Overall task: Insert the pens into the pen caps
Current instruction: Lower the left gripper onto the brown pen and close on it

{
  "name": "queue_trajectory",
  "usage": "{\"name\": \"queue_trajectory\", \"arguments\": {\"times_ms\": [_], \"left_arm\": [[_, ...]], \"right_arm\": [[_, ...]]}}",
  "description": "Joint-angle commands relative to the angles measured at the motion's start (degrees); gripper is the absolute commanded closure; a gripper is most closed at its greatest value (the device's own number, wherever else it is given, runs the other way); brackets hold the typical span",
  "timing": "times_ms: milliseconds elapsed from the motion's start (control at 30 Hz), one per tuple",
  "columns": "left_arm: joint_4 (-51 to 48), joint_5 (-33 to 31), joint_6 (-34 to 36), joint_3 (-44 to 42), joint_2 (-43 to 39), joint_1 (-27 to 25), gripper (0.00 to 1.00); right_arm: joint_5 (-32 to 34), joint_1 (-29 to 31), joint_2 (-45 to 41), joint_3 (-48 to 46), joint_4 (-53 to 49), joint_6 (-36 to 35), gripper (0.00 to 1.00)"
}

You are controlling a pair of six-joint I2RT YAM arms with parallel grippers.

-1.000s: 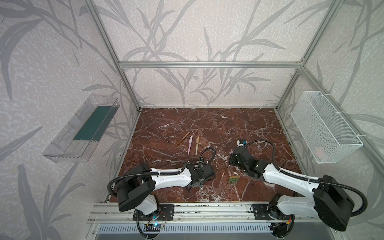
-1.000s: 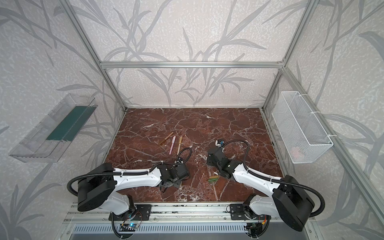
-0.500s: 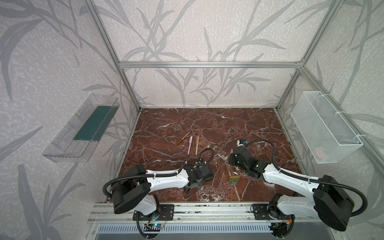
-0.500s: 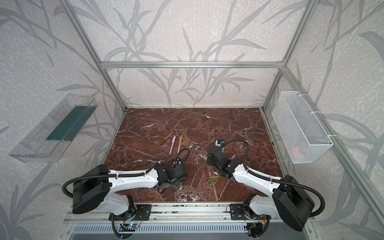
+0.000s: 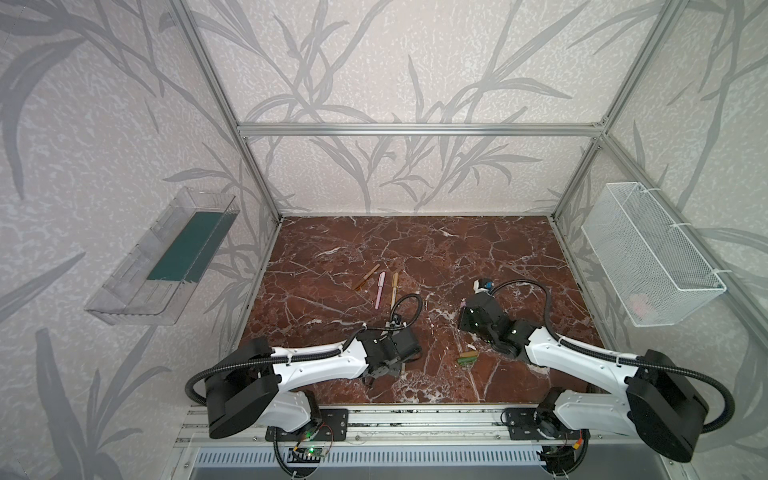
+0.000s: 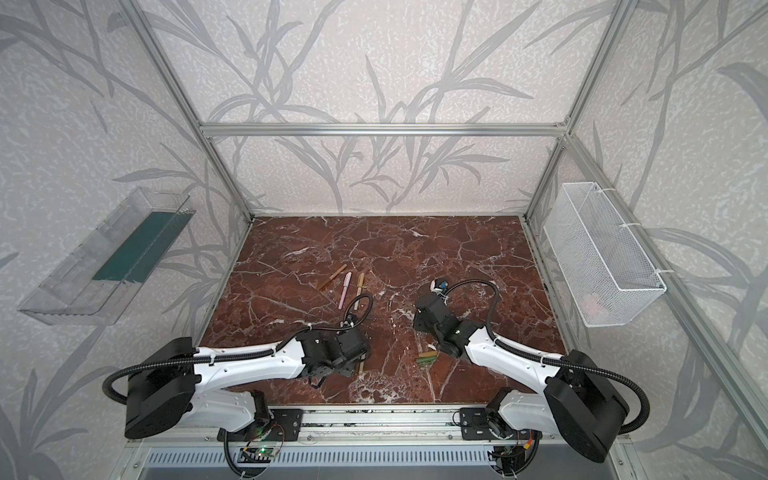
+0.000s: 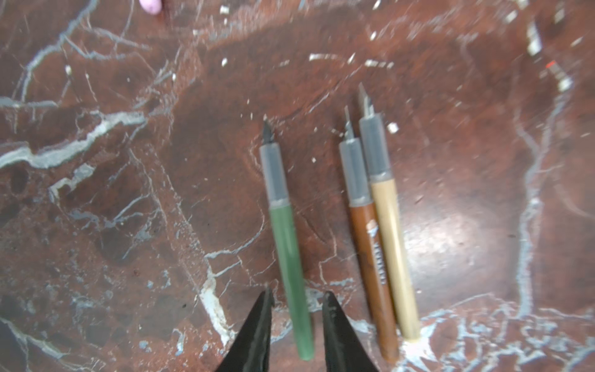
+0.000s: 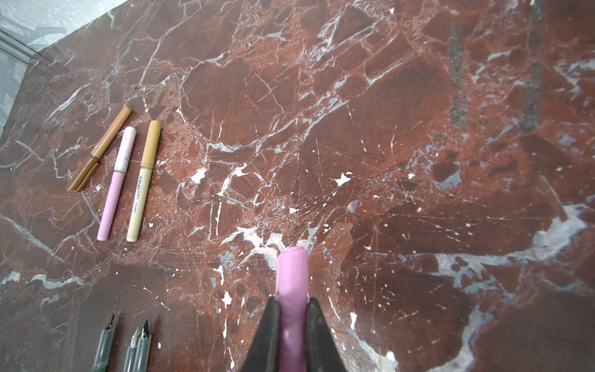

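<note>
**Left jaws:** narrowly apart, one on each side of the tail end of the green pen (image 7: 286, 244). A gap shows on both sides, so nothing is gripped. The pen lies flat on the worktop (image 5: 415, 249), its long axis nearly in line with the jaws' reach and its dark nib pointing away from them.

**Right jaws:** closed on a pink cap (image 8: 292, 273), held clear of the worktop. Its long axis is in line with the jaws and its free end points away from the wrist. Whether that end is the mouth cannot be told.

**Beside the green pen:** brown pen (image 7: 370, 257) and tan pen (image 7: 391, 244), touching each other, both uncapped, nibs pointing the same way.

**Further out:** three capped pens (image 8: 116, 183) lie in a loose row, and spare caps (image 5: 467, 357) lie near the right arm.

**Risks, as judged:**
- A grip so close to the tail may let the pen swing or slip out on lifting.
- The jaw nearer the brown pen could nudge it if opened wider.
- The pink cap does not match the green pen's colour.
- A drooping nib would miss the cap's mouth.
</note>
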Motion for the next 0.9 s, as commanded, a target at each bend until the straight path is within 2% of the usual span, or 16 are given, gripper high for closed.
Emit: {"name": "queue_trajectory", "arguments": {"times_ms": [0, 367, 667, 867], "left_arm": [[-1.11, -1.09, -0.65, 0.41, -0.74, -0.15, 0.70], [-0.25, -2.75, -2.74, -3.06, 0.77, 0.46, 0.60], [1.77, -1.35, -2.77, -3.97, 2.41, 1.51, 0.60], [-0.23, -2.30, -2.88, -3.07, -0.83, 1.52, 0.60]], "right_arm": [[0.43, -0.12, -1.10, -0.44, -1.22, -0.34, 0.98], [-0.19, -0.12, -0.36, -0.39, -0.57, -0.43, 0.98], [0.41, -0.12, -2.62, -1.10, -1.48, -0.31, 0.97], [0.55, -0.14, -2.75, -1.20, -1.63, -0.32, 0.98]]}}
